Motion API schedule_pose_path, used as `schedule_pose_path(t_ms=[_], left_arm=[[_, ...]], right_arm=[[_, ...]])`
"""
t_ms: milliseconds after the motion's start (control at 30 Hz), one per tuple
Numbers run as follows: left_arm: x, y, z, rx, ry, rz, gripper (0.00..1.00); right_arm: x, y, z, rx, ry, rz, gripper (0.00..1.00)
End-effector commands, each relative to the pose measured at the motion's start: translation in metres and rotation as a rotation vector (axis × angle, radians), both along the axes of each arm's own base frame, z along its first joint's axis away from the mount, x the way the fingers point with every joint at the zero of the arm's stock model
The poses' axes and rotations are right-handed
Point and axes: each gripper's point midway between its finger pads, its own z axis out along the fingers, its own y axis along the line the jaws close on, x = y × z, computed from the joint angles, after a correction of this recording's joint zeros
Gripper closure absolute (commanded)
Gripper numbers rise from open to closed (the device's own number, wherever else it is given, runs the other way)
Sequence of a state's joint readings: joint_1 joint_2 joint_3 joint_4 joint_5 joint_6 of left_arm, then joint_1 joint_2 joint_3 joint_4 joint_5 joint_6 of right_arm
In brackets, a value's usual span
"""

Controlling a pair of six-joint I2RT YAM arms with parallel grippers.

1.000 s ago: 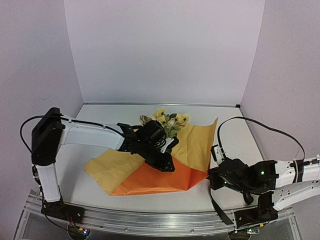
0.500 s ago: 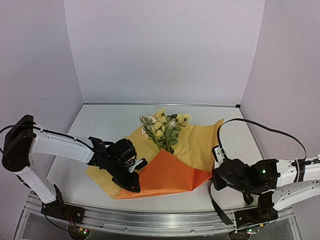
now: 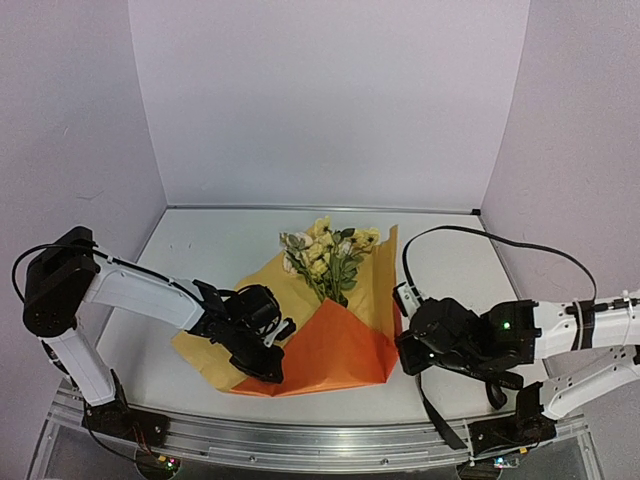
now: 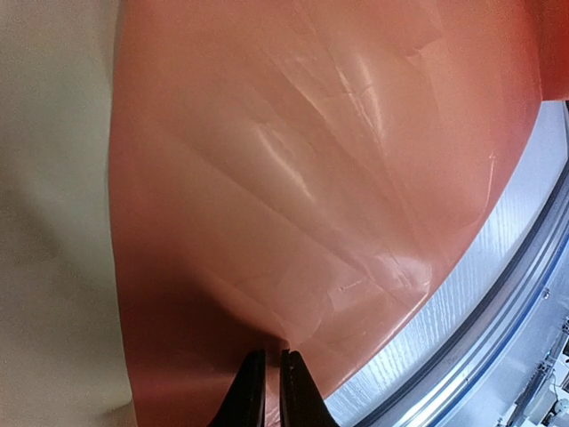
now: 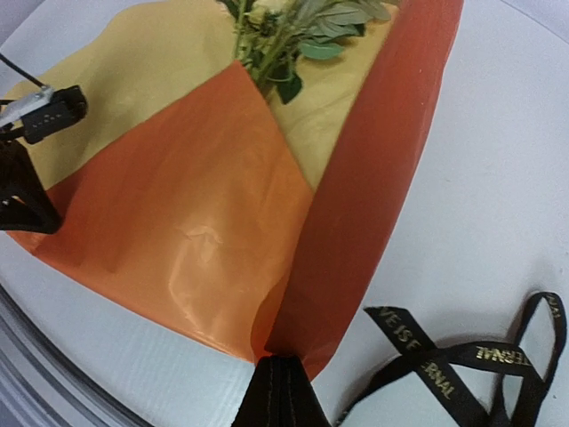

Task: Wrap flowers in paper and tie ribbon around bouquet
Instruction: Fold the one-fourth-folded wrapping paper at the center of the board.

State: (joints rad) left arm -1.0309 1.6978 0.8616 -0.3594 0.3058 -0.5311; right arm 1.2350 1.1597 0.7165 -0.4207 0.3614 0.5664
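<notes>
From my seat the flowers (image 3: 326, 254) lie on the paper (image 3: 345, 345) with their long axis running 12 to 6 o'clock: blossoms point to 12 and the stems disappear under an orange flap folded over them from the 6 o'clock side. The paper sits mid-table (image 3: 200, 240), toward the near edge, with its paler underside showing at 9 and 12 o'clock of the flap. The left gripper (image 4: 272, 358) is at the flap's 8 o'clock edge. Its fingers are pressed almost together on a crease of the orange sheet, with only a sliver between them. The right gripper (image 5: 281, 366) is at the paper's 4 o'clock corner, clamped tight on it and holding that side up as a standing wall beside the stems. The ribbon (image 5: 462, 363) lies looped on the table at 3 o'clock of that gripper — touching neither gripper.
</notes>
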Motion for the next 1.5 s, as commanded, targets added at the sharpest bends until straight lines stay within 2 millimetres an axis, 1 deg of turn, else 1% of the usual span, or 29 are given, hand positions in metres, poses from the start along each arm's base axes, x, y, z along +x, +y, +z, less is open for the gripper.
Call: schedule_pose_path(t_ms=[0,67,133,200,367,433,500,567,667,767,800,867,933,1000,1033,1100,1200,1267,1367,1467], left_arm=[[0.017,-0.007,0.005,-0.019,-0.055,0.046,0.91],[0.017,-0.007,0.006,-0.022,-0.055,0.049,0.91],[0.018,-0.006,0.007,-0.027,-0.059,0.055,0.91],[0.017,-0.005,0.008,-0.030,-0.059,0.058,0.91],[0.019,-0.005,0.013,-0.041,-0.071,0.059,0.91],[0.020,-0.006,0.014,-0.046,-0.072,0.057,0.91],[0.021,-0.006,0.016,-0.047,-0.075,0.058,0.91],[0.023,-0.005,0.018,-0.048,-0.078,0.060,0.91],[0.028,-0.004,0.025,-0.059,-0.084,0.069,0.89],[0.036,-0.004,0.036,-0.084,-0.084,0.084,0.87],[0.040,-0.005,0.043,-0.100,-0.086,0.091,0.86],[0.051,-0.008,0.058,-0.141,-0.093,0.113,0.83],[0.071,-0.005,0.073,-0.184,-0.100,0.169,0.77],[0.090,-0.005,0.086,-0.232,-0.100,0.211,0.75],[0.096,-0.006,0.091,-0.255,-0.090,0.222,0.75],[0.112,-0.009,0.105,-0.309,-0.086,0.231,0.75],[0.125,-0.017,0.118,-0.340,-0.099,0.214,0.75],[0.129,-0.020,0.119,-0.332,-0.103,0.193,0.75],[0.131,-0.025,0.115,-0.330,-0.088,0.165,0.75],[0.130,-0.029,0.116,-0.336,-0.079,0.138,0.75]], right_arm=[[-0.004,0.063,0.013,0.151,0.088,0.082,1.00],[-0.006,0.086,0.007,0.178,0.138,0.108,1.00],[-0.006,0.103,0.001,0.224,0.192,0.107,1.00],[0.001,0.118,-0.010,0.305,0.257,0.080,1.00],[0.027,0.154,-0.037,0.531,0.437,-0.013,1.00],[0.032,0.168,-0.046,0.587,0.504,-0.026,1.00],[0.034,0.176,-0.055,0.609,0.542,-0.038,1.00],[0.035,0.179,-0.065,0.614,0.562,-0.054,1.00],[0.035,0.176,-0.072,0.602,0.562,-0.067,1.00],[0.034,0.172,-0.075,0.592,0.558,-0.069,1.00],[0.034,0.171,-0.076,0.588,0.558,-0.071,1.00],[0.033,0.169,-0.080,0.580,0.562,-0.077,1.00],[0.032,0.169,-0.083,0.576,0.566,-0.079,1.00],[0.032,0.169,-0.085,0.572,0.570,-0.080,1.00],[0.032,0.169,-0.085,0.570,0.573,-0.078,0.99],[0.031,0.171,-0.086,0.568,0.582,-0.073,0.95],[0.030,0.174,-0.087,0.569,0.593,-0.067,0.88],[0.029,0.171,-0.088,0.564,0.593,-0.068,0.80],[0.028,0.169,-0.085,0.564,0.589,-0.055,0.69],[0.026,0.169,-0.075,0.577,0.585,-0.035,0.65]])
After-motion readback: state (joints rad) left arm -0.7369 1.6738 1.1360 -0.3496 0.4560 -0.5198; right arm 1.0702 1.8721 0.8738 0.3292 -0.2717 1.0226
